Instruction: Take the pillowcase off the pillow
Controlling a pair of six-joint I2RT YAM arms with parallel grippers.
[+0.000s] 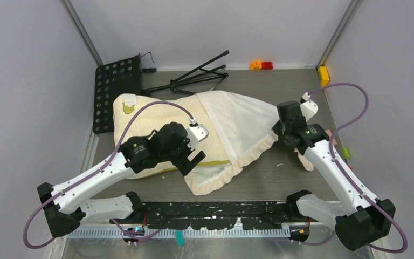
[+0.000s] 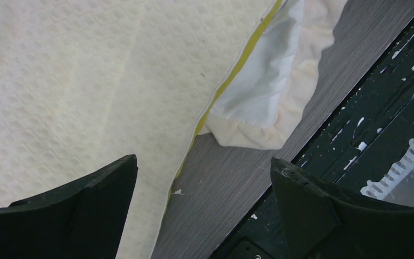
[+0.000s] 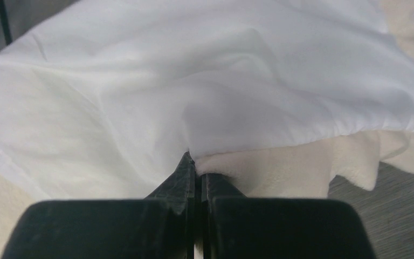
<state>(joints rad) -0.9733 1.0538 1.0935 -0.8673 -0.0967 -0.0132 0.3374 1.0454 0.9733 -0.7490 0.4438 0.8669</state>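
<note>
The pale yellow dotted pillow [image 1: 151, 121] lies at the table's left middle, its right part still inside the off-white frilled pillowcase [image 1: 237, 127]. My left gripper [image 1: 191, 163] is open and empty, hovering over the pillow's near edge. The left wrist view shows the pillow [image 2: 70, 81], its yellow-green seam and a bunched pillowcase corner [image 2: 269, 102], with the gripper [image 2: 204, 178] above bare table. My right gripper [image 1: 278, 130] is shut on the pillowcase's right frilled edge. The right wrist view shows the gripper [image 3: 197, 170] pinching the pillowcase [image 3: 194, 91].
A black perforated plate [image 1: 116, 89] and a folded black stand [image 1: 194, 78] lie at the back left. Small coloured blocks [image 1: 261, 65] sit at the back edge, a yellow block [image 1: 323, 74] at the back right. A black chipped strip [image 1: 215, 210] runs along the near edge.
</note>
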